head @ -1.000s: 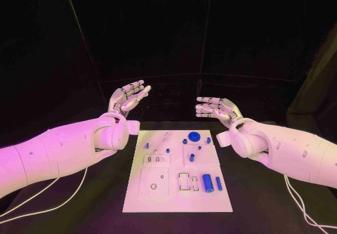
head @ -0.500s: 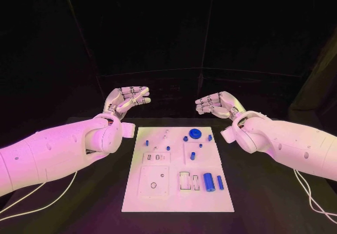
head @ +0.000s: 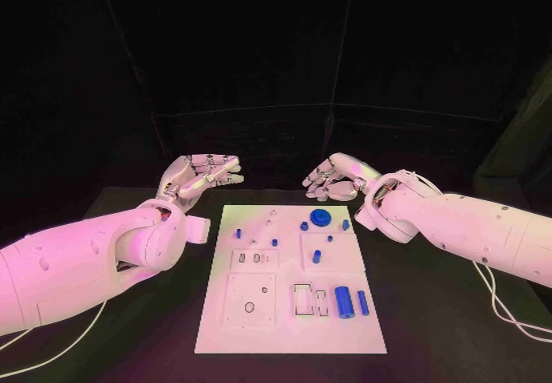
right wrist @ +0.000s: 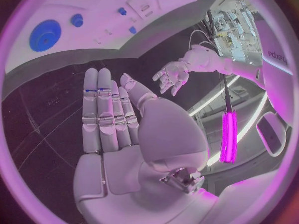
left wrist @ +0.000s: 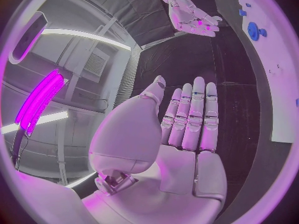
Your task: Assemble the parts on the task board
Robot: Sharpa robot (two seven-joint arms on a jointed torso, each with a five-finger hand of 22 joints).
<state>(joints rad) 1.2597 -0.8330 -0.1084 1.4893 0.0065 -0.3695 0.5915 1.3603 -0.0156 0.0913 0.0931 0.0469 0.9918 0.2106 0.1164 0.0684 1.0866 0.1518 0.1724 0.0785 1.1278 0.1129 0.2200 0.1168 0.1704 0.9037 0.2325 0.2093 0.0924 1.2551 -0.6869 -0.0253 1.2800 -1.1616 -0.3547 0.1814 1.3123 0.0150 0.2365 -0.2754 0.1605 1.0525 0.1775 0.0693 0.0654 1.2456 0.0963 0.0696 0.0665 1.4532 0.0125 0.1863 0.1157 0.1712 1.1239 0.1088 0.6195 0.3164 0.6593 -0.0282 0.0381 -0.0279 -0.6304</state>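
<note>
The white task board (head: 288,331) lies in the middle of the black table. On it are a blue gear (head: 320,216), several small blue pegs such as one (head: 315,256) near its middle, and a large blue cylinder (head: 341,302) beside a thin one (head: 361,302). My left hand (head: 202,175) hovers beyond the board's far left corner and holds nothing. My right hand (head: 333,177) hovers beyond the far right corner, also holding nothing. The left wrist view shows the left hand (left wrist: 187,129) with partly curled fingers; the right wrist view shows the right hand (right wrist: 112,119) the same.
The board has white inset plates with slots and holes, such as one (head: 253,302) at its near left. Black table surrounds the board on all sides. White cables (head: 506,311) trail off both arms at the table's sides.
Both hands have moved toward the board's far end, and the right one has come down. Their fingers were more open half a second ago and are partly curled now.
</note>
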